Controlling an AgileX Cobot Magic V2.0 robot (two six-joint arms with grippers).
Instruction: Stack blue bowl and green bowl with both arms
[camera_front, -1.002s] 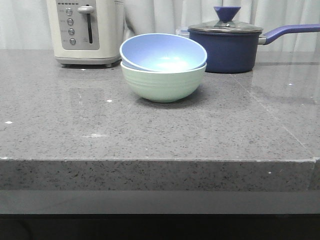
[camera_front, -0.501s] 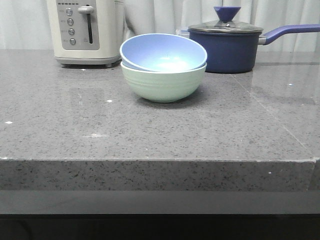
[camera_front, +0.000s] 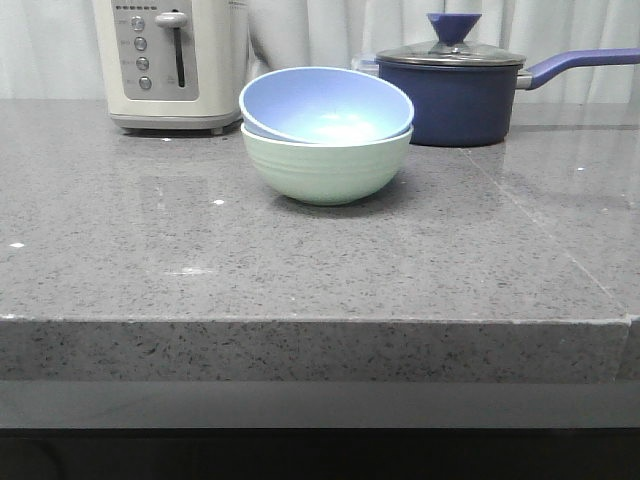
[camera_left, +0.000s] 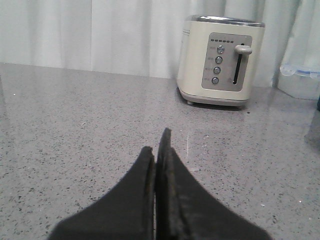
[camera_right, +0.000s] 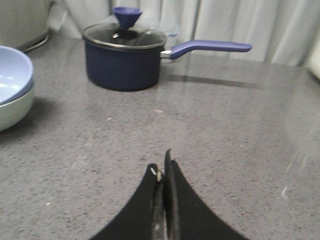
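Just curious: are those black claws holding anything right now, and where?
Nothing. The left gripper and right gripper are shut on nothing; the blue bowl sits in the green bowl.

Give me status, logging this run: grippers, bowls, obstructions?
Left gripper shut, empty; right gripper shut, empty. Blue bowl nested, tilted, in green bowl. Nothing blocking.

Blue bowl (camera_front: 326, 104) nested — slightly tilted — inside green bowl (camera_front: 327, 168).

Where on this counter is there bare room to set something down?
The grey speckled stone counter lies bare from its near edge up to the pale green bowl, and along both sides. The back row is crowded: cream toaster, stacked bowls, navy lidded saucepan.
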